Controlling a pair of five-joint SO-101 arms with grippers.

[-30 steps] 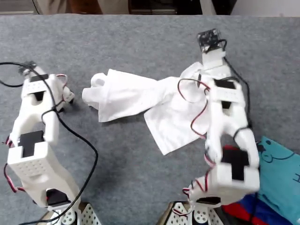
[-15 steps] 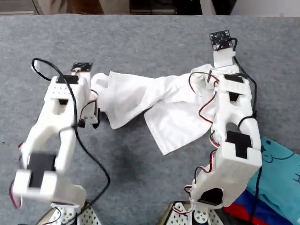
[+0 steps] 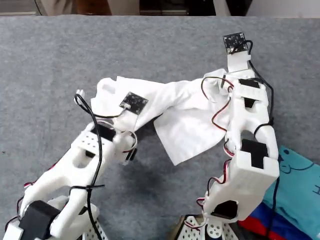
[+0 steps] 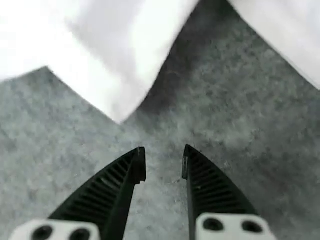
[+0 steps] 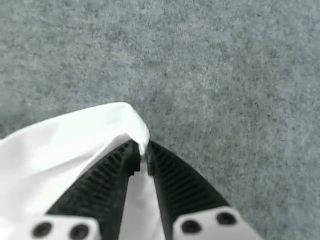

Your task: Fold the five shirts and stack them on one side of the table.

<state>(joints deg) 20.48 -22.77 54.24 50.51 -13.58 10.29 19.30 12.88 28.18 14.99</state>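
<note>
A crumpled white shirt (image 3: 170, 107) lies spread across the middle of the grey table (image 3: 60, 60). My right gripper (image 5: 143, 155) is shut on a folded edge of this shirt (image 5: 75, 140), at the shirt's right end in the high view (image 3: 220, 82). My left gripper (image 4: 162, 162) is open, hovering over bare table just short of the shirt's near edge (image 4: 120, 75). Seen from above, that gripper (image 3: 140, 119) sits under its camera, at the notch between the shirt's left part and its lower flap.
A pile of coloured shirts, teal (image 3: 300, 185) on top with red (image 3: 252, 220) and blue under it, lies at the near right corner beside the right arm's base. Grey table stretches open to the left and far side.
The left arm swung from the table's left edge rightward and over the shirt's near edge. The right gripper shifted slightly right with the shirt's end, then held still.
</note>
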